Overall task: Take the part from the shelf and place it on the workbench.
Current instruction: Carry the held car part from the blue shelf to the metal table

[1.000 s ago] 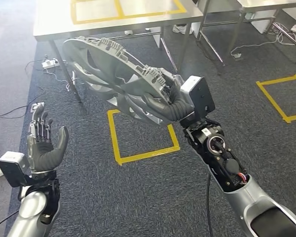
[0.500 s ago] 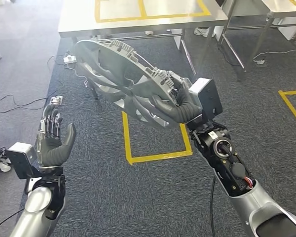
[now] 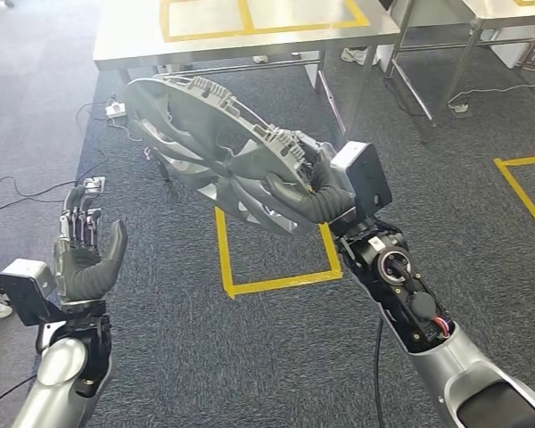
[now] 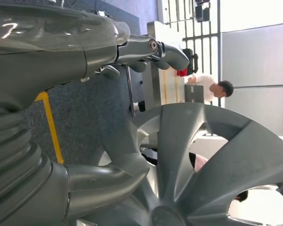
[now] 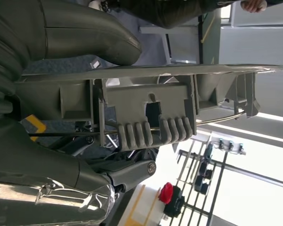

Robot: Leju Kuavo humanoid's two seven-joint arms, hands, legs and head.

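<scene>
Your right robot hand [image 3: 305, 192] grips the grey wheel cover [image 3: 210, 147] by its rim, holding it in the air over the carpet, tilted, with its far edge toward the steel table [image 3: 117, 40] ahead. Your left robot hand [image 3: 83, 259] is raised beside it, fingers apart and holding nothing.

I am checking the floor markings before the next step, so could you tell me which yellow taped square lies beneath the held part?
The complete yellow square on the carpet, partly hidden under the grey wheel cover that the right hand grips. The other floor square lies far right, cut by the frame edge.
</scene>
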